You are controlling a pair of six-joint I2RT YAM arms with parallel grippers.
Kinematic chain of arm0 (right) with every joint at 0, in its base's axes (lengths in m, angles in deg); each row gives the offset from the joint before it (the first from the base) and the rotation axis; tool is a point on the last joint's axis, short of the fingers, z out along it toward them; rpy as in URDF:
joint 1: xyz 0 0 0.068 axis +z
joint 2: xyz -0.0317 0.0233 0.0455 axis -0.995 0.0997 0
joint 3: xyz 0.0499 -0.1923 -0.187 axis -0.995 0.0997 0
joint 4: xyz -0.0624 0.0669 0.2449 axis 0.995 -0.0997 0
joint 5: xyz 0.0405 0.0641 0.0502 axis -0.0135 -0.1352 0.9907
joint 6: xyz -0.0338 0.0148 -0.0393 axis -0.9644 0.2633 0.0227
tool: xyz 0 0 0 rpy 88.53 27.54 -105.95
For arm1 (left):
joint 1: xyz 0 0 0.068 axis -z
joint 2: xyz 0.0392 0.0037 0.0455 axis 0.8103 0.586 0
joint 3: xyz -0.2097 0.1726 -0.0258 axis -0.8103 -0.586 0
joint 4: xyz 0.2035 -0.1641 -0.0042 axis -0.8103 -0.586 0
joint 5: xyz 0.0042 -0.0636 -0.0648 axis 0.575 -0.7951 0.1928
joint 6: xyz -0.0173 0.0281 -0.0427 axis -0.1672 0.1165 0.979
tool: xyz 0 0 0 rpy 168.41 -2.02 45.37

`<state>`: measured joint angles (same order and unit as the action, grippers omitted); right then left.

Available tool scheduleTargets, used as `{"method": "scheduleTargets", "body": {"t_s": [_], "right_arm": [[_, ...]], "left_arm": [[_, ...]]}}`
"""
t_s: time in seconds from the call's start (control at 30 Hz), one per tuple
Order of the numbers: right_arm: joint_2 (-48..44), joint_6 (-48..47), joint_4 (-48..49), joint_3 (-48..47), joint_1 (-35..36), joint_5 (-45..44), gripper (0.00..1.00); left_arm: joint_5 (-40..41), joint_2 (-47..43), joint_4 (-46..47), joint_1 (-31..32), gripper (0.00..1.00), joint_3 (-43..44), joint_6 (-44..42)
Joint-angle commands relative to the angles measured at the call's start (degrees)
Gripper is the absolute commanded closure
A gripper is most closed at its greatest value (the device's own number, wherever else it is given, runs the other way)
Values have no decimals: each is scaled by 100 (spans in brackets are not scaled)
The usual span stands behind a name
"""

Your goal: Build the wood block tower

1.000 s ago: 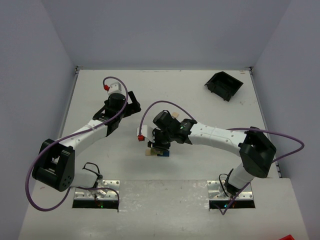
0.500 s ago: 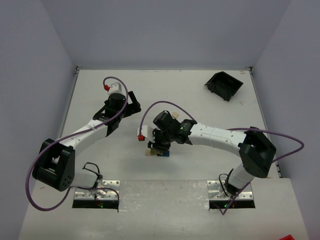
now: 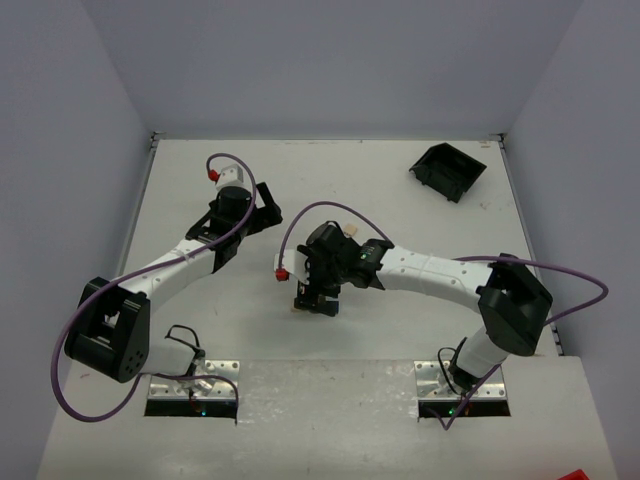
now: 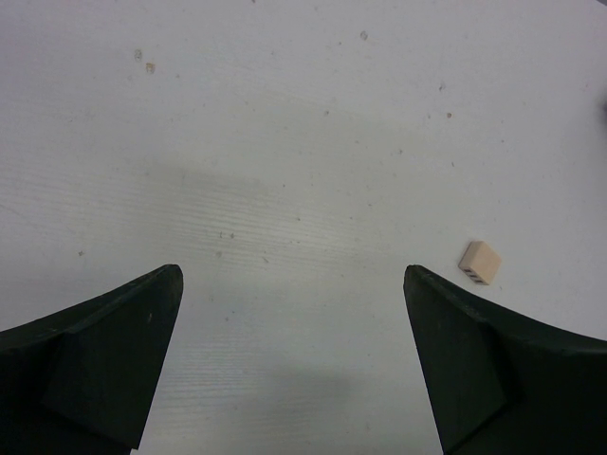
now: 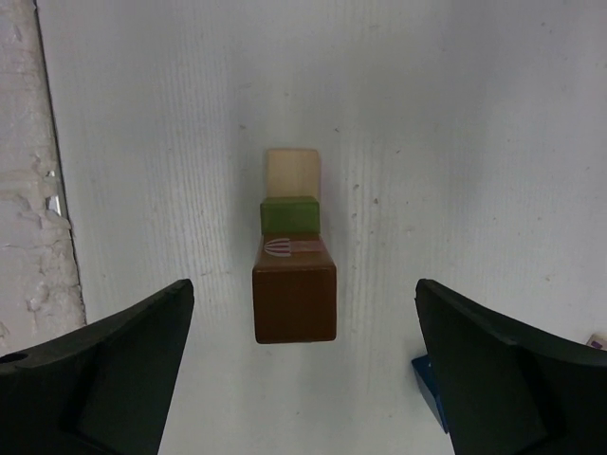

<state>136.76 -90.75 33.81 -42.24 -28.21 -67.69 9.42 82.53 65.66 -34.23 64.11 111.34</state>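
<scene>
Three-high so far: wood block tower (image 5: 294,303) (reddish brown atop olive green atop pale tan) stands free below right gripper (image 5: 303,284), jaws spread wide and empty, left gripper (image 4: 292,272) likewise wide, holding nothing; small dark blue wood block (image 5: 427,393) and loose pale tan wood cube (image 4: 479,262) not yet stacked.

- The wood block tower (image 5: 295,270) stands mid-frame between the right hand's (image 5: 303,289) spread fingers, with bare surface (image 5: 161,142) on both sides.
- A blue block (image 5: 427,391) sits just beside the lower-right finger.
- A black bin (image 3: 447,171) sits upper right, well apart.

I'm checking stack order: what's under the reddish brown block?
An olive green block, then a pale tan block. Contact faces and anything below the tan one are covered.
</scene>
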Motion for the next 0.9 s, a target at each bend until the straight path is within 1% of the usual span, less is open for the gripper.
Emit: {"method": "scheduleTargets", "body": {"t_s": [0.0, 0.2, 0.33, 0.43, 0.47, 0.57, 0.67, 0.7, 0.73, 0.77, 0.8, 0.87], "right_arm": [[-250, -24, 301, -5, 9, -27, 1], [-718, -208, 0, -109, 9, 304, 1], [-1458, -206, 121, 56, 9, 401, 1], [-1988, 46, 355, 224, 9, 210, 1], [-2175, 142, 517, 319, 9, -93, 1], [-2442, 600, 884, 487, -43, -1212, 1], [-2390, 1239, 927, 471, -350, -1876, 1], [-2341, 1485, 909, 459, -418, -2015, 1], [-2256, 1892, 844, 417, -665, -2141, 1], [-2211, 2151, 794, 400, -876, -2096, 1], [-2137, 2650, 769, 400, -1277, -1991, 1], [-1956, 2987, 760, 409, -1663, -1901, 1]], "left_arm": [[-29, -29, 246, -39, 0, 34, -29], [-76, -88, 237, -39, 0, 26, -38], [-106, -178, 255, -39, 0, -11, -38], [-97, -187, 281, -39, 0, -33, -38], [-102, -187, 286, -39, 0, -37, -28], [-116, -179, 281, -39, 0, -29, -12], [-144, -184, 290, -39, 0, -31, -11], [-152, -178, 290, -39, 0, -37, -11], [-160, -178, 290, -39, 0, -37, -11], [-167, -178, 290, -39, 0, -37, -11], [-161, -178, 290, -39, 0, -37, -11], [-167, -186, 298, -39, 0, -37, -11]]}}
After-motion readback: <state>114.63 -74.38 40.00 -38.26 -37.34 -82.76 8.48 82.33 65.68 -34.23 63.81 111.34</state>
